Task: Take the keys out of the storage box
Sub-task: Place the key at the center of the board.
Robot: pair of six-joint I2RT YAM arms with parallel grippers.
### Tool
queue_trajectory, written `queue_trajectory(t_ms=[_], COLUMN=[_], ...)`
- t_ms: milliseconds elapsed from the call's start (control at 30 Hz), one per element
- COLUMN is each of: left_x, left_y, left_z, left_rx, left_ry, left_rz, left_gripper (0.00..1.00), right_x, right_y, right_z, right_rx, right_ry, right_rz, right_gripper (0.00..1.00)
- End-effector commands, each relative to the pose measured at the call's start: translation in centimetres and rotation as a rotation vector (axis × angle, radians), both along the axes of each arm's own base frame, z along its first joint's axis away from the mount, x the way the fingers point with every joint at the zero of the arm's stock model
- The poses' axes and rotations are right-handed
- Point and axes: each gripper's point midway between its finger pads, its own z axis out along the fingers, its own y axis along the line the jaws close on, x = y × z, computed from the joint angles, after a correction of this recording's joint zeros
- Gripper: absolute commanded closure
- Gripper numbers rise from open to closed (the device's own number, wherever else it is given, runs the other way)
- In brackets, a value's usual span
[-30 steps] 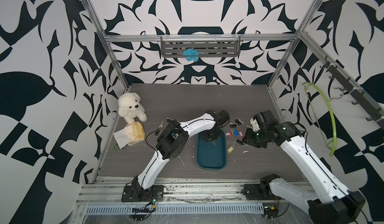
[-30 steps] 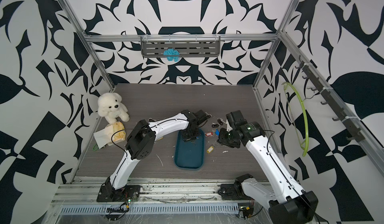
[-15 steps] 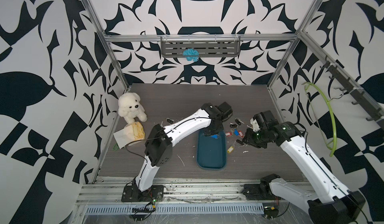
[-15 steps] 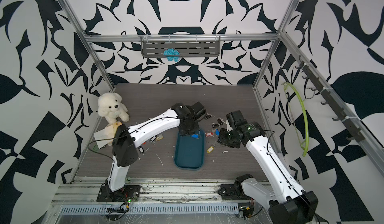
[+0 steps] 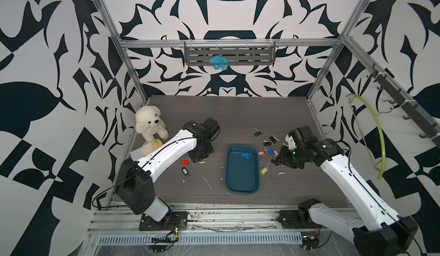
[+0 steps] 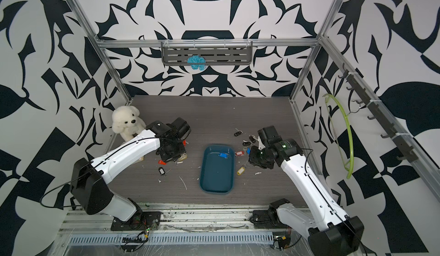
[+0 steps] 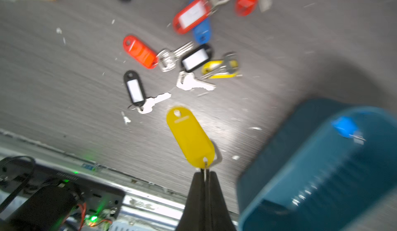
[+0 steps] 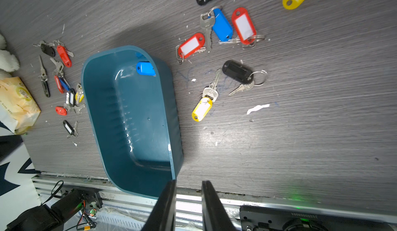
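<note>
Starting at the table's (image 5: 238, 114) left edge, I see the plush bear (image 5: 150, 124) and a tissue pack (image 8: 17, 103) sitting close against it. Between them and the storage box (image 5: 242, 176) lies a scattered left group of keys (image 7: 171, 58) with red, black, blue and yellow tags, all flat on the table.

My left gripper (image 7: 205, 174) hangs over that group with its jaws pressed together on the ring of a yellow-tagged key (image 7: 190, 137). The tag dangles free above the table, clear of the box wall.

The storage box sits mid-table, its short end toward the near edge. Only one blue-tagged key (image 5: 244, 155) is left inside, at the far end.

Just beside the box's right wall is the right group of keys (image 8: 222, 26), also out on the table. My right gripper (image 8: 188, 182) hovers over that side with its jaws a little apart and nothing between them.

I judge the job nearly done. The yellow-tagged key needs setting down, and then the blue-tagged key has to come out.

For room, the left group leaves only a narrow strip between the box and the tissue pack, so I would drop the yellow one on a bare patch toward the near edge. The far half of the table is wide open. Reaching the blue-tagged key means coming in over the far wall, and either arm can get there. The right group lies close to that corner, so a low sweep from the right could drag keys about.
</note>
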Motion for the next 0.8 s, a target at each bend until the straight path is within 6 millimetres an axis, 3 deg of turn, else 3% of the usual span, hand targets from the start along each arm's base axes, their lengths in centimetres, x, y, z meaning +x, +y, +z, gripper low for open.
queue_trajectory(t_ms=[0, 267, 300, 333, 400, 533, 600, 767], left_x=[0.5, 0.7, 0.6, 0.5, 0.5, 0.5, 0.8, 2.1], left_y=[-1.4, -2.2, -2.2, -2.1, -2.2, -1.7, -1.4, -1.3], left_z=[-1.9, -6.2, -6.6, -6.8, -7.0, -6.6, -6.0, -2.6], left_rx=[-0.066, -0.052, -0.049, -0.045, -0.049, -0.031, -0.02, -0.059], left_ry=[0.03, 0.113, 0.119, 0.125, 0.127, 0.111, 0.089, -0.063], left_rz=[-0.049, -0.061, -0.064, -0.061, -0.062, -0.062, -0.068, -0.093], left_gripper=[1.0, 1.0, 0.95, 0.78, 0.56, 0.21, 0.16, 0.16], right_x=[0.7, 0.9, 0.9, 0.9, 1.0, 1.6, 1.9, 2.8], right_y=[0.8, 2.5, 2.8, 3.1, 3.7, 5.4, 6.4, 8.1], right_z=[0.5, 0.7, 0.6, 0.4, 0.5, 0.5, 0.4, -1.1], right_rx=[0.023, 0.019, 0.014, 0.009, 0.006, 0.016, 0.015, -0.008], right_ry=[-0.014, -0.009, -0.004, 0.002, 0.001, -0.003, -0.004, 0.017], right_rz=[-0.008, 0.019, 0.025, 0.029, 0.039, 0.046, 0.052, -0.024], right_gripper=[0.74, 0.63, 0.6, 0.57, 0.52, 0.5, 0.5, 0.54])
